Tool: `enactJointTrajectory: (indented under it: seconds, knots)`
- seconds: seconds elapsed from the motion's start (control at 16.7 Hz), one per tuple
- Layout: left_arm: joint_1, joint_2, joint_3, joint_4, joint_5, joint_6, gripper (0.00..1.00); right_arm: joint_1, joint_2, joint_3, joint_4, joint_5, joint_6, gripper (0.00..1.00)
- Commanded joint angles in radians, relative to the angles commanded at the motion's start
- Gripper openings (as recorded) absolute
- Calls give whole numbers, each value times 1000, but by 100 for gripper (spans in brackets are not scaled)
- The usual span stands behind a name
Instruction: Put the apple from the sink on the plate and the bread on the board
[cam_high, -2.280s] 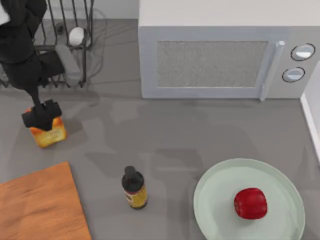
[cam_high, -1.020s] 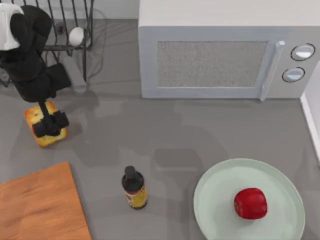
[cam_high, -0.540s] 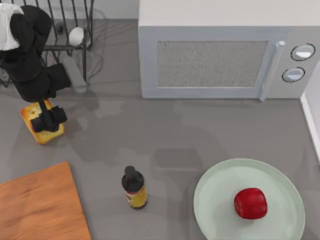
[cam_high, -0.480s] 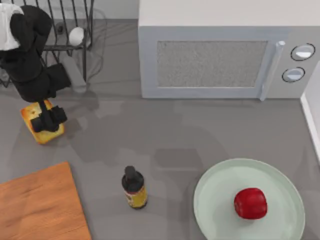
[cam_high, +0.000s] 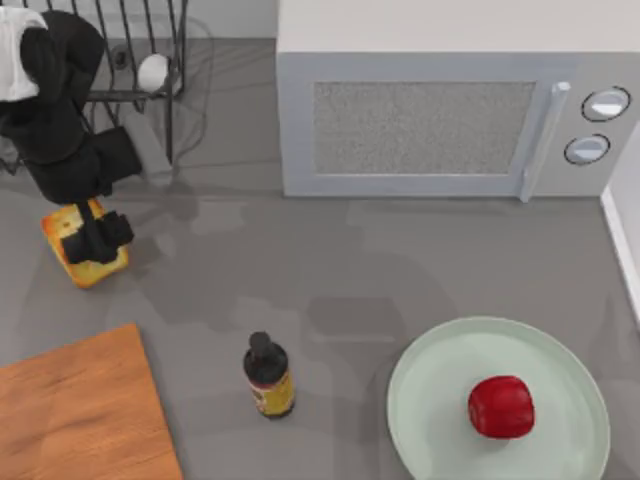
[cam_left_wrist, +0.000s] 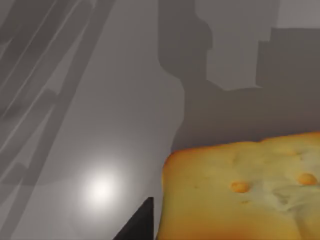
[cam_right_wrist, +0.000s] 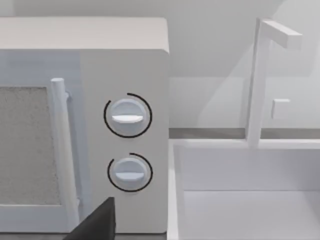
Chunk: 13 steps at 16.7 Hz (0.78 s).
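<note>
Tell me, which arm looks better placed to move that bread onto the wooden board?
The left. Its pincer is already on the bread, and the board lies just below it in the top view. The apple already sits on the plate.

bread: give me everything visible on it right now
The bread is a cube-like chunk with a golden-orange crust and small darker spots, paler toward the middle of its top face in the left wrist view. It sits on the grey counter at the top view's left, short of the board and near the wire rack. The left hand is over it, covering part of its top.
</note>
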Motion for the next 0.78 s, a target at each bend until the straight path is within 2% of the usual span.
enactJointTrajectory:
  seconds: [0.36, 0.78]
  knots:
    - [-6, -58, 60, -20, -1, 6, 0, 0, 0, 0, 0, 0, 0, 100]
    - [-8, -108, 288, -318, -1, 3, 0, 0, 0, 0, 0, 0, 0, 100]
